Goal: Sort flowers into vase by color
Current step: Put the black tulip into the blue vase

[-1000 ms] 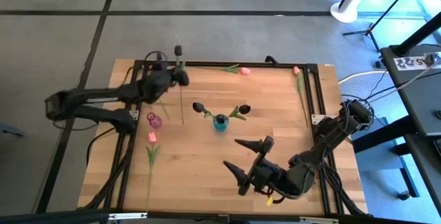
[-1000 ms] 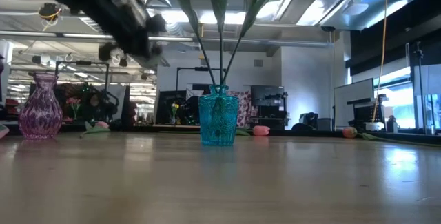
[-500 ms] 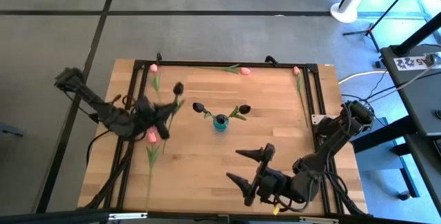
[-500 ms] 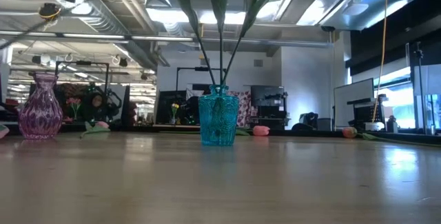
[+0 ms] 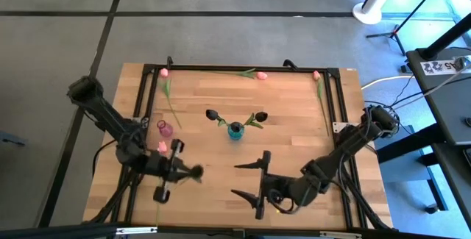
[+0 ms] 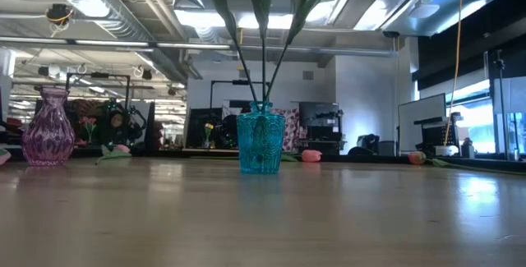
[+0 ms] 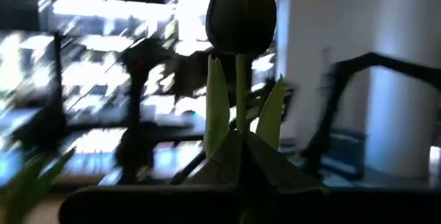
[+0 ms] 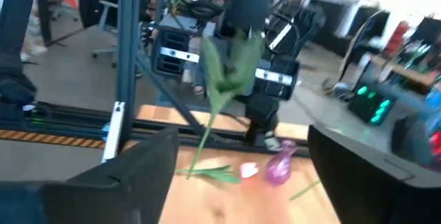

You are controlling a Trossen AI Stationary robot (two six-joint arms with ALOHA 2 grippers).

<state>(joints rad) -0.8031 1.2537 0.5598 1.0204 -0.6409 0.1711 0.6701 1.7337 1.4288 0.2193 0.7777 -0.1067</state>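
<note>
The counter point(image 5: 221, 158) fills the middle. The left arm bends low at lower left; its left end effector point(image 5: 193, 171) is clamped on a dark tulip point(image 7: 241, 10). At lower middle, the right end effector point(image 5: 246, 180) has fingers apart, holding nothing.

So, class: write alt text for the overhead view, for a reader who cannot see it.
Seen from above, the left gripper holds a dark tulip over the wooden table's near-left part, facing the open right gripper. A blue vase at the centre holds dark tulips, a pink vase stands left, and pink tulips lie along the edges.
</note>
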